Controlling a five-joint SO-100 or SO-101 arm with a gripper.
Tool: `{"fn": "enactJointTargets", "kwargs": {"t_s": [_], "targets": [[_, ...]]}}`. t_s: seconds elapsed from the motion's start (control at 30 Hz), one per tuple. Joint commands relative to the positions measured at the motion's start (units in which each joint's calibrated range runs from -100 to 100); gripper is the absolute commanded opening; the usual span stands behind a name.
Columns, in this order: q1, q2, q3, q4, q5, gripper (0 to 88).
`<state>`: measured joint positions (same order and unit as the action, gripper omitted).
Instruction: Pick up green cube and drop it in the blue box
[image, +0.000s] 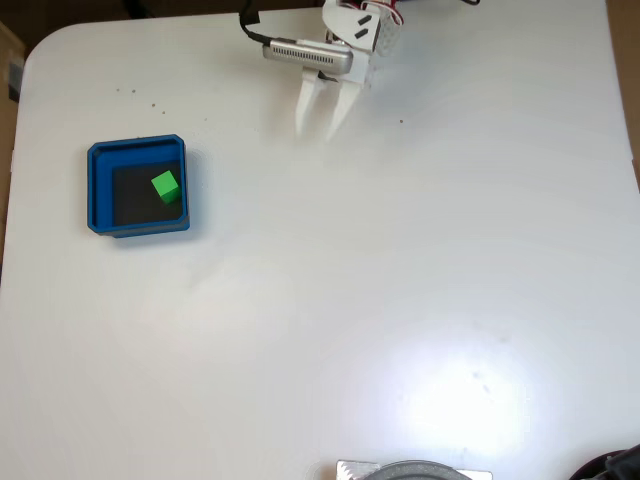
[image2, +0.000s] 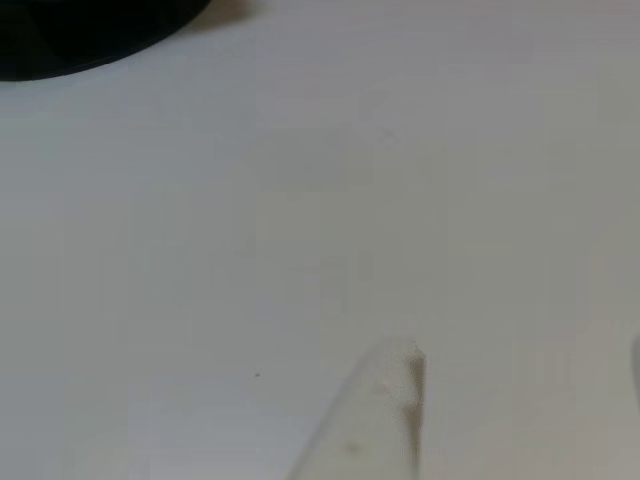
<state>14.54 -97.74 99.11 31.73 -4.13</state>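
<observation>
In the fixed view the green cube lies inside the blue box, on its dark floor toward the right wall. The box sits on the left part of the white table. My gripper hangs far from it at the table's top middle, with its white fingers pointing down the picture. The fingers stand apart with only bare table between them. In the other view one white finger rises from the bottom edge, and a sliver of the second shows at the right edge.
The white table spreads wide between gripper and box. A grey round object pokes in at the bottom edge, with a dark thing at the bottom right corner. A black shape fills the other view's top left.
</observation>
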Motion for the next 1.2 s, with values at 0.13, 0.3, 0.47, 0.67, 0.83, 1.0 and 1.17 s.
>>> {"fn": "enactJointTargets", "kwargs": {"t_s": [0.13,0.3,0.47,0.67,0.83,1.0,1.17], "targets": [[-9.43,-1.34,0.36,-0.95,-0.10,20.5],[-13.17,-1.34,0.36,-0.95,0.05,20.5],[-17.82,-1.34,0.09,-1.20,0.15,20.5],[-19.88,-1.34,0.09,-1.28,0.20,20.3],[-19.88,-1.34,0.00,-1.28,0.24,13.3],[-19.81,-1.34,0.00,-1.12,0.24,4.8],[-19.81,-1.34,0.00,-1.12,0.24,2.2]]}}
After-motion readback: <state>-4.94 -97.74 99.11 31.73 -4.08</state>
